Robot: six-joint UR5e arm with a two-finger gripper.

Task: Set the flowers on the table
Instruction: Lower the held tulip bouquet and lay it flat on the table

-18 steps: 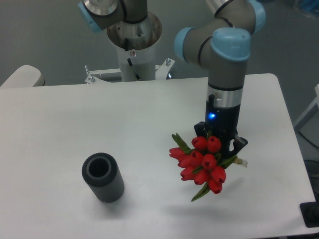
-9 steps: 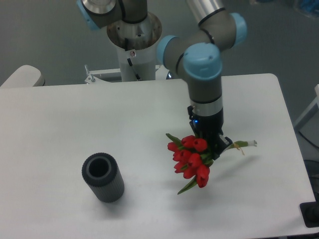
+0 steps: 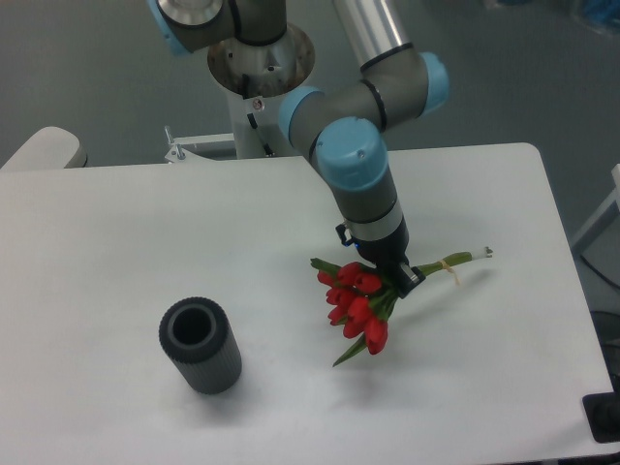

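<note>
The flowers (image 3: 355, 302), a small bunch of red tulips with green leaves, hang low over the white table (image 3: 145, 242), right of centre. Their pale tied stems (image 3: 455, 261) point out to the right, so the bunch lies nearly level. My gripper (image 3: 392, 278) is shut on the flowers where the stems meet the blooms. The arm leans in from the upper left. The blooms' tips are close to the tabletop; whether they touch it cannot be told.
A dark grey ribbed cylinder vase (image 3: 200, 345) stands upright at the front left, apart from the flowers. The robot's base (image 3: 260, 68) rises behind the table's far edge. A black object (image 3: 605, 419) sits at the front right corner.
The arm has swung left and tilted, carrying the flowers left and lower. The stems have turned to point right, and the bunch now lies flatter.
</note>
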